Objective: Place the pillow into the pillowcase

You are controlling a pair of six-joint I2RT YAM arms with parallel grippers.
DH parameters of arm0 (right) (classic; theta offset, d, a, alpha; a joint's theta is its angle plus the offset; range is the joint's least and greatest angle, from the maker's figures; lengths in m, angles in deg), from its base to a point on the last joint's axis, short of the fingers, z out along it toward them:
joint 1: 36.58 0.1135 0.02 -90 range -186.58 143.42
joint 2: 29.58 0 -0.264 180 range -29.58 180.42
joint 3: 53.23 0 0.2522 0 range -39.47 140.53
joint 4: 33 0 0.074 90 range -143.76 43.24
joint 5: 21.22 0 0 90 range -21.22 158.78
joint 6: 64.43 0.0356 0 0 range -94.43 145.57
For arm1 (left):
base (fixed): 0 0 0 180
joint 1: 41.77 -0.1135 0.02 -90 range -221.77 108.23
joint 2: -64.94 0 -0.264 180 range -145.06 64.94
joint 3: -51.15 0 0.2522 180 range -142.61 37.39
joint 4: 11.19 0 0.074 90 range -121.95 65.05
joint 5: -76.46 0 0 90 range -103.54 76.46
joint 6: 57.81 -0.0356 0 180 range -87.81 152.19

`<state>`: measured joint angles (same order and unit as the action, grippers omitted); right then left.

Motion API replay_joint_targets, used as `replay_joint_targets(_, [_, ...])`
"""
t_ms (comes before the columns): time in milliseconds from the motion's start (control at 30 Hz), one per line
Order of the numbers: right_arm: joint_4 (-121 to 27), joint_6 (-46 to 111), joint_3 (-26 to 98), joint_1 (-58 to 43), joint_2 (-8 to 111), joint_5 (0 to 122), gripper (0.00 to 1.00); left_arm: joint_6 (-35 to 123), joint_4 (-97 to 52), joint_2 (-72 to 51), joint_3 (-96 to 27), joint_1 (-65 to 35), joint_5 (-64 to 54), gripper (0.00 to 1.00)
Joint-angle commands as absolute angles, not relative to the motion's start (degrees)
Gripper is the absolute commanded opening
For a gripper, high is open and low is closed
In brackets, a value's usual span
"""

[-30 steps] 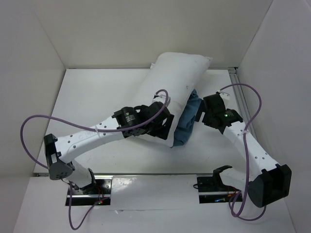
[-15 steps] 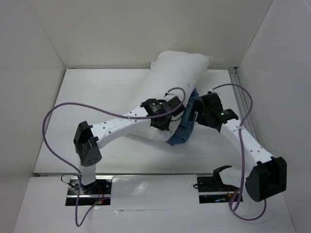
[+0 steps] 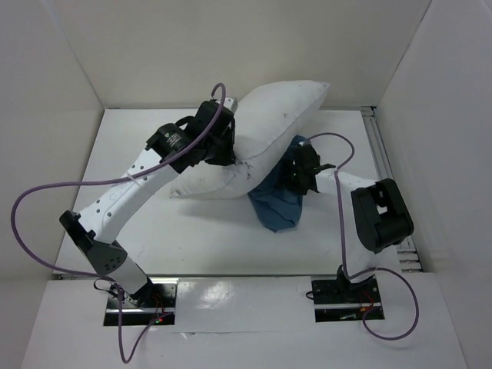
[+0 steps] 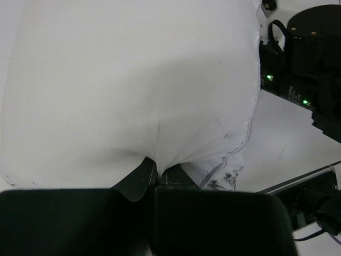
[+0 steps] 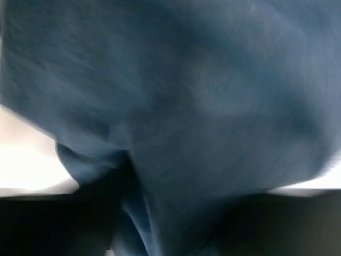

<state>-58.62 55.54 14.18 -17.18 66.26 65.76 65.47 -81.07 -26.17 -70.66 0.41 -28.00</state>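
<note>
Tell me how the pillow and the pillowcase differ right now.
The pillow is white; the pillowcase is dusty blue. The pillow is plump and stretched long; the pillowcase is limp and bunched. The pillow shows far larger than the crumpled pillowcase. Both are soft cloth, lying against each other.

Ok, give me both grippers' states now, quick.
Left gripper: closed, pinching the pillow.
Right gripper: closed on the pillowcase, though its wrist view is blurred.

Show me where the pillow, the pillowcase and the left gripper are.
pillow [image 3: 277, 123]: top view, its plump middle.
pillowcase [image 3: 277, 207]: top view, the bunched lower part.
left gripper [image 4: 158, 172]: left wrist view, where the fingertips pinch the white fabric.
</note>
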Motion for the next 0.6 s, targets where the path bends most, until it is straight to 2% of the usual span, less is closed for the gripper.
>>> replay_joint_targets(0, [-52.64,58.43,15.38,-15.58,69.57,68.6,0.19,64.36,-74.87,-23.93,-73.52,-0.45,-25.4,0.0])
replay_joint_targets(33, [-53.87,58.44,15.38,-15.58,68.09,69.91,0.0,64.36,-74.87,-23.92,-73.53,-0.46,-25.4,0.0])
replay_joint_targets(133, [-60.26,59.32,15.91,-16.63,57.91,76.85,0.0,63.83,-74.87,-23.39,-73.0,-1.07,-25.4,0.0])
replay_joint_targets(167, [-61.77,58.62,16.52,-16.63,50.31,78.35,0.0,63.83,-74.26,-23.39,-72.48,-1.68,-25.4,0.0])
replay_joint_targets(300, [-72.3,52.21,28.79,-18.39,34.43,83.1,0.0,64.45,-70.66,-25.05,-70.1,-1.69,-21.63,0.0])
replay_joint_targets(367, [-75.66,49.23,40.78,-18.39,31.09,83.11,0.0,65.23,-68.99,-26.55,-70.1,-1.17,-19.52,0.0])
replay_joint_targets(467, [-80.33,46.06,56.87,-18.39,32.11,78.3,0.0,66.38,-66.09,-31.11,-72.28,2.95,-18.37,0.0])
replay_joint_targets(533, [-79.64,45.44,61.94,-18.39,32.91,74.34,0.0,65.25,-65.99,-37.58,-76.4,6.47,-17.85,0.0])
replay_joint_targets(567, [-78.85,45.43,63.7,-18.39,33.44,72.75,0.0,64.72,-67.13,-40.42,-83.21,10.14,-16.97,0.0])
